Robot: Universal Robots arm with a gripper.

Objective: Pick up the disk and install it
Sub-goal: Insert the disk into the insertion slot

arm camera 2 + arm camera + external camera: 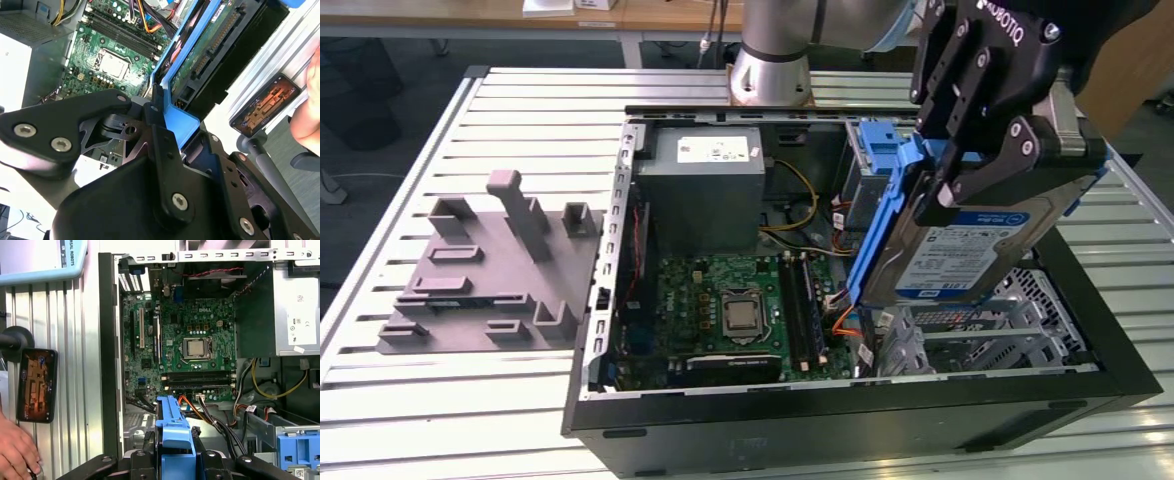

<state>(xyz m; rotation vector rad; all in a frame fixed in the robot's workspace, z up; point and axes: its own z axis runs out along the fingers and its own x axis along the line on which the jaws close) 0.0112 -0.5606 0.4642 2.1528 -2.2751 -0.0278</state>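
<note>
over the open pc case point(854, 420), right side of the exterior view, gripper point(974, 180) clamps the disk point(961, 250) tilted.

The gripper point(997, 165) is matte black with silver screws (white lettering on top), below a silver-grey arm point(771, 55).

I see my arm's silver base column point(767, 62) standing at the far side of the scene in the exterior view, with the black gripper point(974, 190) hanging on that view's right, pointed straight down. Its fingers point(987, 165) are clamped on the disk point(961, 255), which I hold lifted and slanted. In the second wrist view the gripper point(167, 125) pinches the disk's blue frame point(180, 120). In the first wrist view a person's hand point(15, 450) rests at the edge.
</note>
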